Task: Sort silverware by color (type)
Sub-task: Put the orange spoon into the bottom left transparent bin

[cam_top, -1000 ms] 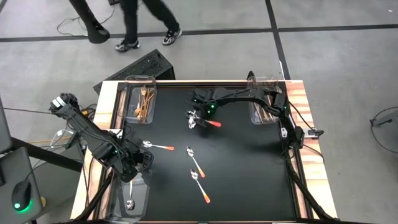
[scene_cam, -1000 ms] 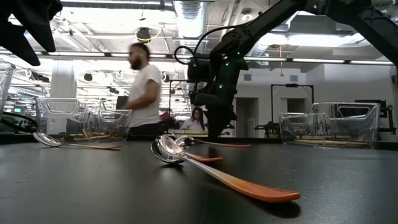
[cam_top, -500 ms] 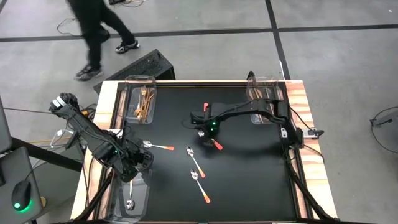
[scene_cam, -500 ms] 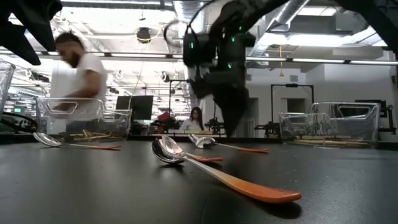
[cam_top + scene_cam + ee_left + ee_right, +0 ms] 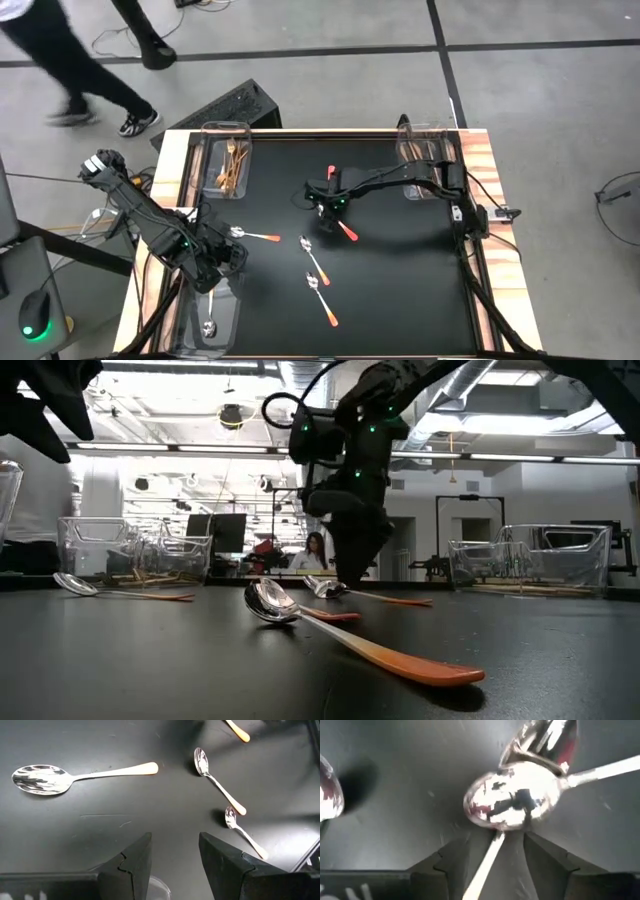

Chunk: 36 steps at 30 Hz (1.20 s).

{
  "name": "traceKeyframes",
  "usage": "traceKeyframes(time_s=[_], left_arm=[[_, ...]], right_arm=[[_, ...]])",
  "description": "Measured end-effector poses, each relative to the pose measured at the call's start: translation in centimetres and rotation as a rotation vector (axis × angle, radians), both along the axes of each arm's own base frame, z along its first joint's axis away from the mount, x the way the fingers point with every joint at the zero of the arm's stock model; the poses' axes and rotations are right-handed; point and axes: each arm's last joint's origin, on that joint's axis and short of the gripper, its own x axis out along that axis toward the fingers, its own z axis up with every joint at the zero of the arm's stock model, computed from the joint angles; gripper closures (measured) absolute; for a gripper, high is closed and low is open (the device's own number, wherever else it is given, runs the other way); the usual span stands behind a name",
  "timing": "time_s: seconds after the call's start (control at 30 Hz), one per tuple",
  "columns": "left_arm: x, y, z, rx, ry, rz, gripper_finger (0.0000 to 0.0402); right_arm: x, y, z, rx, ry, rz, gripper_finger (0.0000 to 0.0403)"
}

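Hovering at the lower left of the high view, the left gripper (image 5: 212, 280) sat over the far end of the lower-left bin (image 5: 232, 320), fingers (image 5: 132, 862) spread, nothing between them

- one binned spoon (image 5: 208, 327) lay in that bin
- person's legs (image 5: 70, 70) were on the floor at upper left, off the table
- upper-left bin (image 5: 226, 128) held the gold forks (image 5: 232, 165), piled loosely
- left spoon (image 5: 252, 235) lay flat on the black tabletop (image 5: 400, 280) just right of the left gripper, bowl toward it, orange handle pointing right
- middle spoon (image 5: 314, 256) lay near frame centre on a diagonal, bowl up-left, handle down-right
- lower spoon (image 5: 321, 295) lay just below it at the same slant, apart from it
- right gripper (image 5: 323, 203) was low over the table at upper centre, arm reaching in from the right edge
- its fingers (image 5: 452, 865) were apart; wrist view showed two spoon bowls right in front, one thin handle running through the gap and not pinched
- dropped spoon (image 5: 345, 230) lay with its red handle angled down-right from that gripper
- a second red handle (image 5: 331, 172) poked out above the gripper; its bowl end was hidden under the arm
- low view had the dropped spoon flat on the table at the gripper's foot
- upper-right bin (image 5: 425, 128) sat at the table's top right, partly covered by the right arm; contents unclear from above
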Motion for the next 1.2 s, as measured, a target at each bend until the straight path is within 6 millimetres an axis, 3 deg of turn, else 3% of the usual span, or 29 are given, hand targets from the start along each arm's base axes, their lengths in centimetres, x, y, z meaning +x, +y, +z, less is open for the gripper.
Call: traceKeyframes(time_s=[0.2,0.47,0.57,0.67,0.83,1.2], left_arm=[[0.1,-0.1,0.0,0.011,0.003,-0.017,0.0252],[0.1,-0.1,0.0,0.023,0.009,-0.035,0.0252],[0.1,-0.1,0.0,0.027,0.01,-0.04,0.0252],[0.1,-0.1,0.0,0.033,0.012,-0.047,0.0252],[0.1,0.0,0.0,0.053,-0.004,-0.042,0.0252],[0.3,0.0,0.2,0.104,-0.05,-0.041,0.0252]], right_arm=[[-0.4,-0.1,-1.0,-0.04,0.021,-0.013,0.0215],[-1.2,0.1,-2.0,-0.04,0.057,-0.02,0.0347],[-1.1,0.3,-1.6,0.047,0.052,-0.018,0.0389],[-0.9,0.8,-0.7,0.211,0.052,-0.013,0.0385],[1.2,1.6,2.8,0.397,-0.091,0.048,0.0391],[4.1,0.3,12.2,0.42,-0.44,0.107,0.0395]])
